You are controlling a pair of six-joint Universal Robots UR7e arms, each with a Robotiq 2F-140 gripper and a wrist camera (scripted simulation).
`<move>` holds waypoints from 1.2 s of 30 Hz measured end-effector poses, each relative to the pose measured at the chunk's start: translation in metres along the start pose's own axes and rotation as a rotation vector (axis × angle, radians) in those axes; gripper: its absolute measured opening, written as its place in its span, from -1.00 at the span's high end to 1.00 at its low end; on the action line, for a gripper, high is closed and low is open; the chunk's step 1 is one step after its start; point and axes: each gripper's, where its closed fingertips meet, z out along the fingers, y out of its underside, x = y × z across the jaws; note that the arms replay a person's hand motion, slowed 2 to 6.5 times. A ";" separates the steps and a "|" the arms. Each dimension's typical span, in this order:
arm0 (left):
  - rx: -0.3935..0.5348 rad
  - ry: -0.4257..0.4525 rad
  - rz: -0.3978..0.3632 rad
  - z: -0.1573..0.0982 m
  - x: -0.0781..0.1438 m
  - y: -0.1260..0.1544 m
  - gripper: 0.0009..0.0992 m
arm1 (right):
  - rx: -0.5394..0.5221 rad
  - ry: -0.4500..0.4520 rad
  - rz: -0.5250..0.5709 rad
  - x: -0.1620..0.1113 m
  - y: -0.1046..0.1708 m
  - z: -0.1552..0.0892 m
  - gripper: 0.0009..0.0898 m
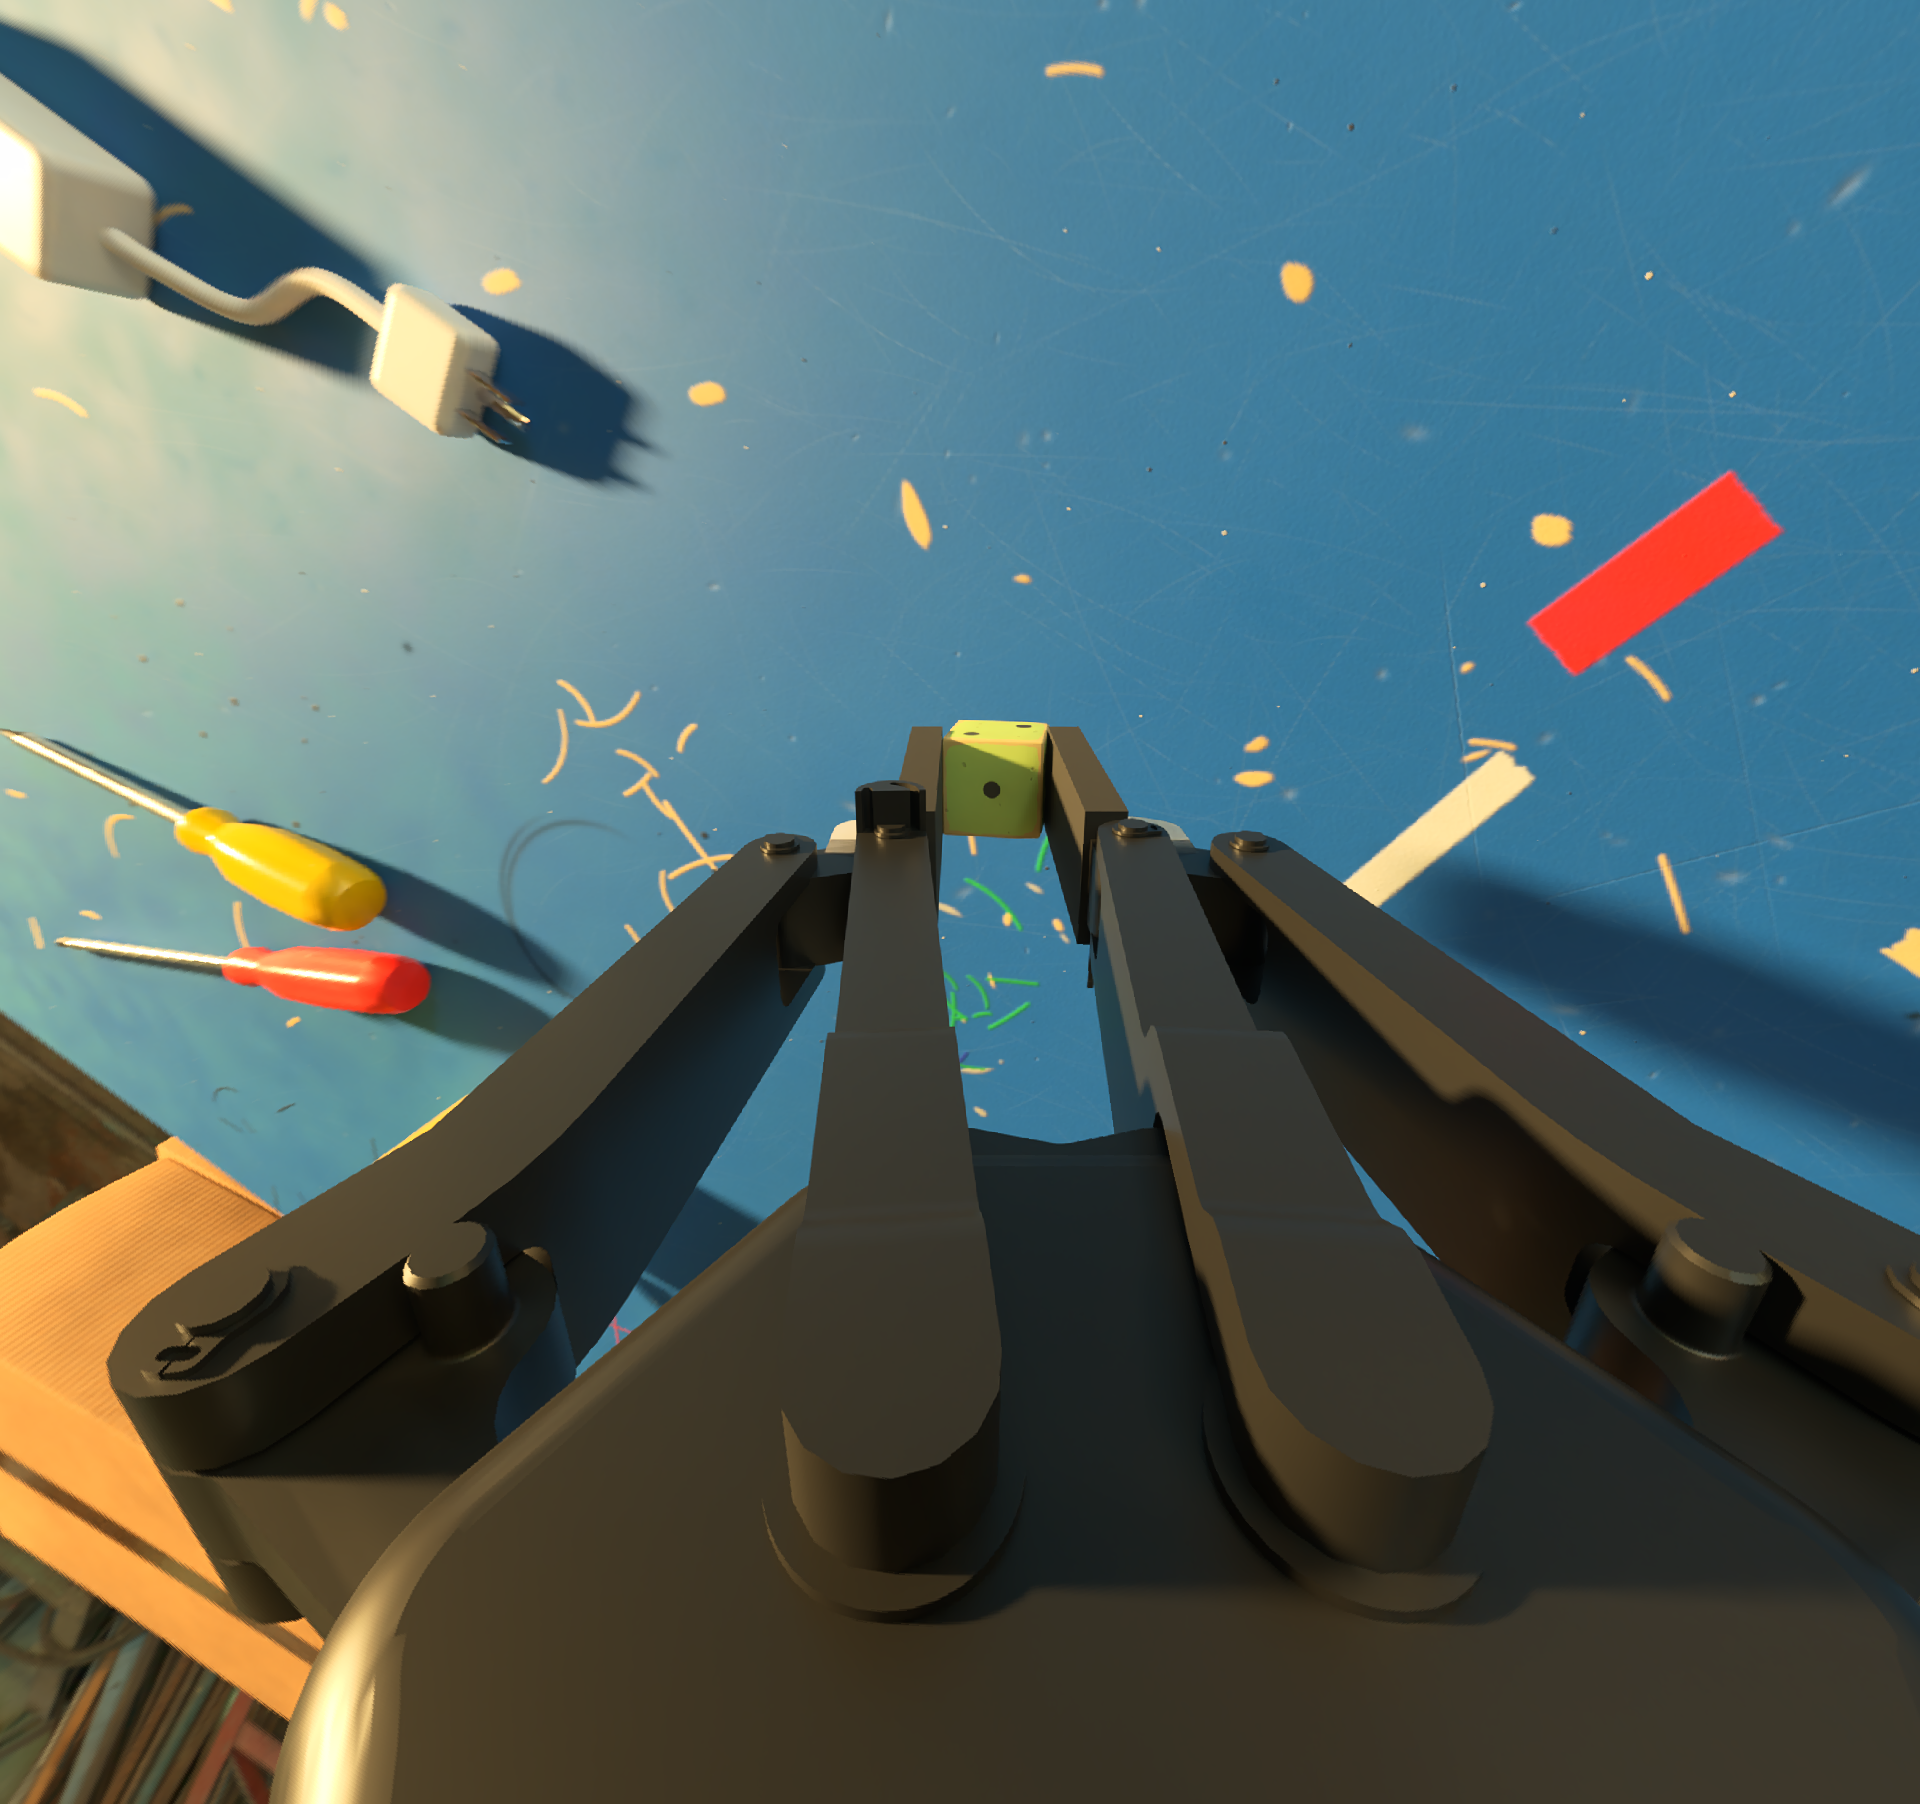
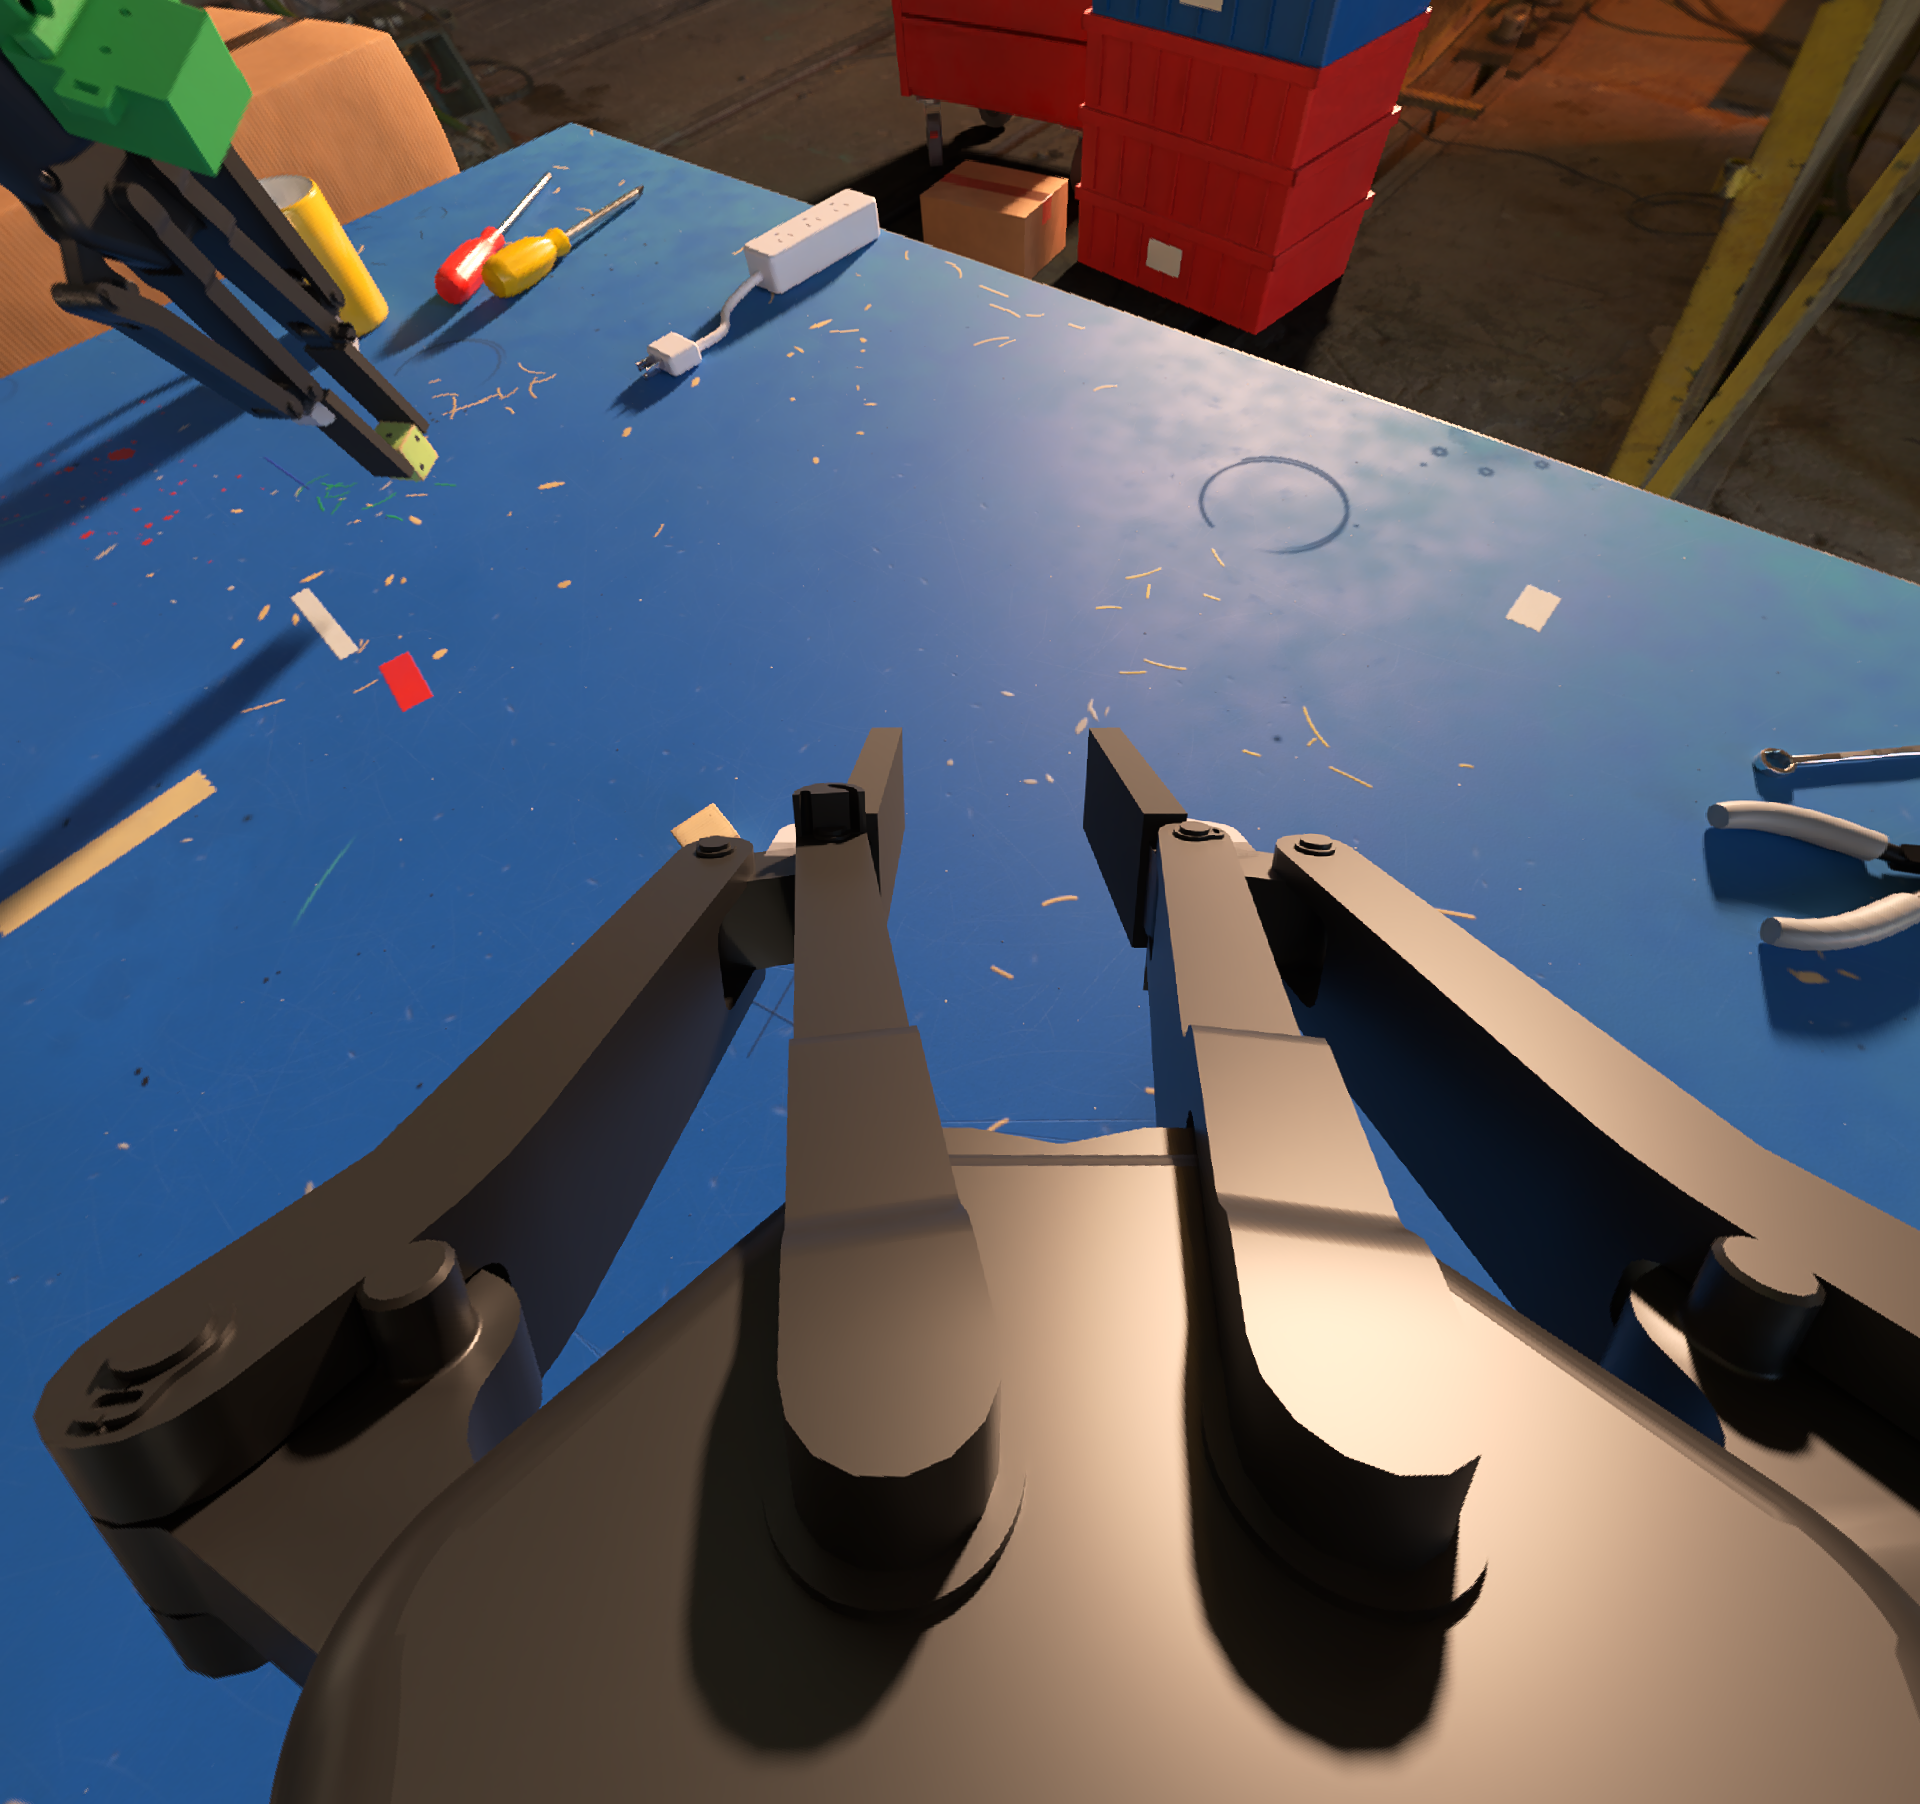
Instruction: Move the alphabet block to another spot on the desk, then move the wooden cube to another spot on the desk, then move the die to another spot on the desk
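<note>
My left gripper (image 1: 992,762) is shut on the die (image 1: 992,780), a yellow-green cube with black pips, held between the two fingertips just above the blue desk (image 1: 1247,352). In the right wrist view the same left gripper (image 2: 400,455) reaches in from the upper left with the die (image 2: 414,450) at its tips, close to the desk surface. My right gripper (image 2: 992,767) is open and empty, hovering over the middle of the desk (image 2: 935,528). No alphabet block or wooden cube shows in either view.
A yellow screwdriver (image 1: 275,866) and a red screwdriver (image 1: 322,975) lie left of the die. A white power strip with plug (image 1: 431,357) lies farther off. Red tape (image 1: 1652,570) lies right. Pliers (image 2: 1818,881) lie at the desk's right. A yellow roll (image 2: 332,248) stands behind the left arm.
</note>
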 end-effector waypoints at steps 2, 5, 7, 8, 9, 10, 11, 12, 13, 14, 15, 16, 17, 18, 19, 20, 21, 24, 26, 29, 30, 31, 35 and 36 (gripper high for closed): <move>0.009 -0.021 -0.001 -0.007 -0.005 -0.001 0.47 | -0.001 0.001 0.000 0.000 0.000 0.000 -0.04; 0.028 -0.048 -0.008 -0.020 -0.013 -0.003 0.47 | -0.002 0.003 -0.001 0.001 0.001 0.000 -0.04; 0.046 -0.061 -0.015 -0.030 -0.017 -0.005 0.47 | -0.002 0.006 -0.002 0.002 0.001 -0.001 -0.04; 0.056 -0.067 -0.020 -0.035 -0.020 -0.006 0.47 | -0.002 0.007 -0.002 0.002 0.001 -0.001 -0.04; 0.067 -0.073 -0.025 -0.040 -0.022 -0.008 0.47 | -0.002 0.008 -0.001 0.002 0.001 -0.001 -0.04; 0.080 -0.079 -0.030 -0.046 -0.024 -0.010 0.47 | -0.001 0.009 -0.001 0.003 0.001 -0.001 -0.04; 0.094 -0.085 -0.035 -0.051 -0.026 -0.012 0.47 | 0.000 0.011 0.000 0.003 0.001 -0.001 -0.04; 0.108 -0.091 -0.040 -0.057 -0.028 -0.014 0.47 | 0.000 0.012 0.000 0.003 0.001 -0.001 -0.04; 0.123 -0.096 -0.044 -0.063 -0.029 -0.016 0.47 | 0.001 0.012 0.001 0.003 0.001 -0.001 -0.04; 0.140 -0.101 -0.049 -0.069 -0.031 -0.019 0.47 | 0.002 0.013 0.002 0.004 0.000 -0.002 -0.04; 0.157 -0.106 -0.053 -0.076 -0.032 -0.022 0.47 | 0.003 0.013 0.003 0.004 0.000 -0.002 -0.04; 0.175 -0.111 -0.056 -0.082 -0.033 -0.025 0.47 | 0.004 0.013 0.004 0.004 0.000 -0.002 -0.04; 0.194 -0.115 -0.059 -0.088 -0.034 -0.028 0.47 | 0.006 0.013 0.005 0.004 0.000 -0.002 -0.04; 0.214 -0.118 -0.061 -0.095 -0.034 -0.032 0.47 | 0.007 0.012 0.006 0.004 -0.001 -0.002 -0.04; 0.234 -0.120 -0.062 -0.101 -0.034 -0.036 0.47 | 0.009 0.012 0.007 0.004 -0.001 -0.002 -0.04; 0.254 -0.120 -0.062 -0.108 -0.033 -0.039 0.47 | 0.010 0.012 0.008 0.004 -0.001 -0.002 -0.04; 0.275 -0.121 -0.062 -0.114 -0.032 -0.043 0.47 | 0.012 0.012 0.008 0.004 -0.001 -0.002 -0.04; 0.341 -0.116 -0.053 -0.133 -0.027 -0.057 0.47 | 0.018 0.011 0.010 0.005 -0.002 -0.003 -0.04; 0.386 -0.109 -0.042 -0.145 -0.022 -0.066 0.47 | 0.021 0.010 0.011 0.005 -0.003 -0.003 -0.03; 0.450 -0.092 -0.016 -0.162 -0.012 -0.081 0.47 | 0.026 0.010 0.012 0.005 -0.004 -0.003 -0.03; 0.470 -0.086 -0.005 -0.167 -0.008 -0.086 0.47 | 0.028 0.009 0.013 0.005 -0.004 -0.003 -0.03; 0.490 -0.079 0.006 -0.172 -0.003 -0.090 0.47 | 0.030 0.009 0.013 0.005 -0.005 -0.003 -0.03; 0.557 -0.043 0.064 -0.188 0.017 -0.109 0.47 | 0.034 0.006 0.014 0.004 -0.006 -0.003 -0.02; 0.570 -0.032 0.080 -0.191 0.023 -0.114 0.47 | 0.035 0.005 0.014 0.004 -0.006 -0.003 -0.02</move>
